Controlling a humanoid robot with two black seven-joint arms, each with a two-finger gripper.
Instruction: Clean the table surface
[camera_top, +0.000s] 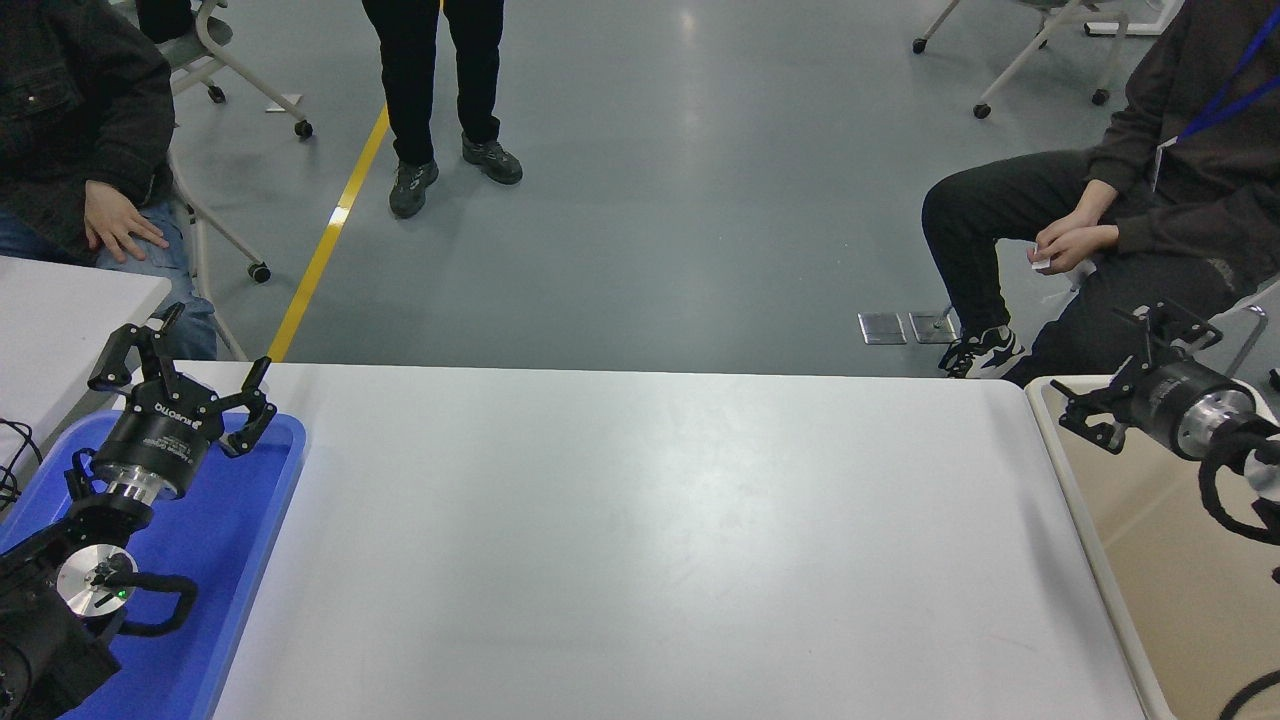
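Observation:
The table surface (640, 540) is a wide matte white top filling the middle of the head view, with nothing lying on it. My left gripper (180, 352) is parked at the lower left above the blue tray (250, 520), its fingers spread open and empty. My right gripper (1105, 365) comes in from the right edge, raised over the far left corner of the beige bin (1150, 520). It points left toward the table's far right corner, fingers open, holding nothing.
A smaller white tabletop (60, 320) stands at the far left. One person sits beyond it, another sits at the far right (1100, 230), and a third stands on the floor near the yellow line (430, 90).

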